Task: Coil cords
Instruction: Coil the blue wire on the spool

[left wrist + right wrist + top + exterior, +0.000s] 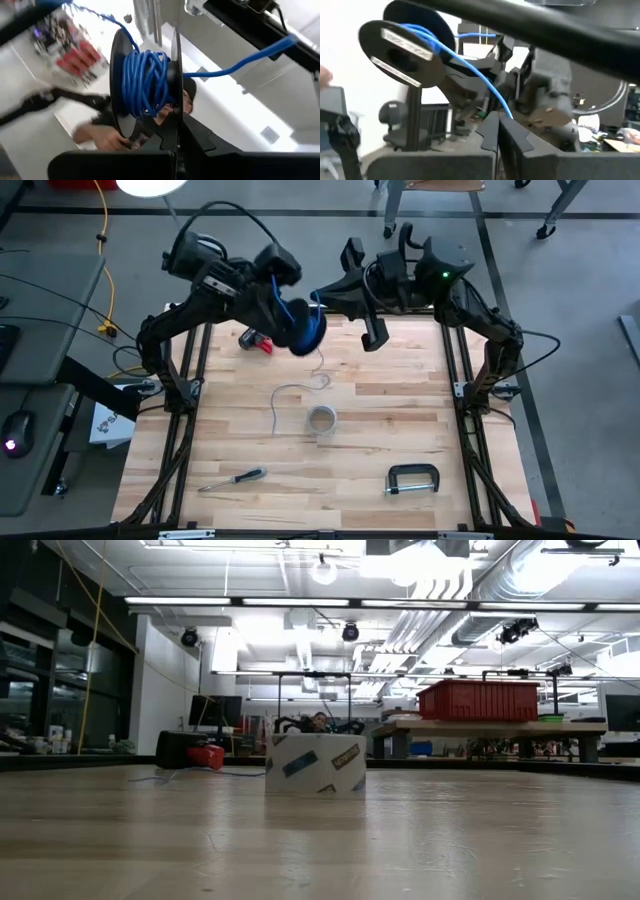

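The left hand (300, 330) is clamping a black spool (145, 90) of blue cord (145, 82) above the surface's (400, 430) far edge while the right hand (501, 120) is pinching its free end, which should be feeding taut, as the grey cord (295, 395) is lying loose below.

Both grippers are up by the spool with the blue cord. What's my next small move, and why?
Probably swing the right gripper around the black spool for one more wrap. The left gripper is shut on the spool's flange and holds it above the table, the right is shut on the blue cord, and the stretch between them runs slack, with several turns already wound on.
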{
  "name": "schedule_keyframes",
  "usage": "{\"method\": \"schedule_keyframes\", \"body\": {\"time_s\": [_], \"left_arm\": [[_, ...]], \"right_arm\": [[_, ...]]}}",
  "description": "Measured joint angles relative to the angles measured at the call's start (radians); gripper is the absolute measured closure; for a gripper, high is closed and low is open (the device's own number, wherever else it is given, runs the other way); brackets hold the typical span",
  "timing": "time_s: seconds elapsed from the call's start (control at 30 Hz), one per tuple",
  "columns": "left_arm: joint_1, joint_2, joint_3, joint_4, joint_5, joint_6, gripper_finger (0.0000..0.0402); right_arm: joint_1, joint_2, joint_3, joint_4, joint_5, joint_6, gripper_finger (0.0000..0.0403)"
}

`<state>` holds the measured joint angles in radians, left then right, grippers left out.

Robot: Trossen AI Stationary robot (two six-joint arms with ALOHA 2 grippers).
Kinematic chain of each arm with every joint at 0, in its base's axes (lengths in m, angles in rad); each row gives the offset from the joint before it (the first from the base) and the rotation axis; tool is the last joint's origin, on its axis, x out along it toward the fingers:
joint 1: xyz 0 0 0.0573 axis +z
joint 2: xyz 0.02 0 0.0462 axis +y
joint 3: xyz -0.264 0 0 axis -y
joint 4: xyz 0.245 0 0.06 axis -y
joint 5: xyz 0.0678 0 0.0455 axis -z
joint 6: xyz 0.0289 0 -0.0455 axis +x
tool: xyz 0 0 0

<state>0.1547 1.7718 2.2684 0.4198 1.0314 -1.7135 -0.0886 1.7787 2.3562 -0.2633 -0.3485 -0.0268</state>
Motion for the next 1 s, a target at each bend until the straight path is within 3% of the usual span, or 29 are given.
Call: {"method": "schedule_keyframes", "body": {"time_s": [0.4, 0.77, 0.87, 1.0], "left_arm": [[0.063, -0.001, 0.000, 0.122, -0.166, 0.381, 0.0400], [0.134, -0.005, 0.041, 0.355, -0.422, 0.759, 0.0400], [0.148, -0.018, 0.070, 0.364, -0.404, 0.875, 0.0400], [0.157, -0.051, 0.088, 0.232, -0.208, 1.017, 0.0400]], "right_arm": [[-0.011, 0.003, 0.000, 0.035, 0.001, 0.154, 0.0403], [-0.006, 0.003, 0.000, 0.061, 0.013, 0.183, 0.0402], [0.003, 0.003, 0.000, 0.089, 0.096, 0.155, 0.0396], [0.032, 0.002, 0.000, 0.113, 0.175, 0.039, 0.0361]]}}
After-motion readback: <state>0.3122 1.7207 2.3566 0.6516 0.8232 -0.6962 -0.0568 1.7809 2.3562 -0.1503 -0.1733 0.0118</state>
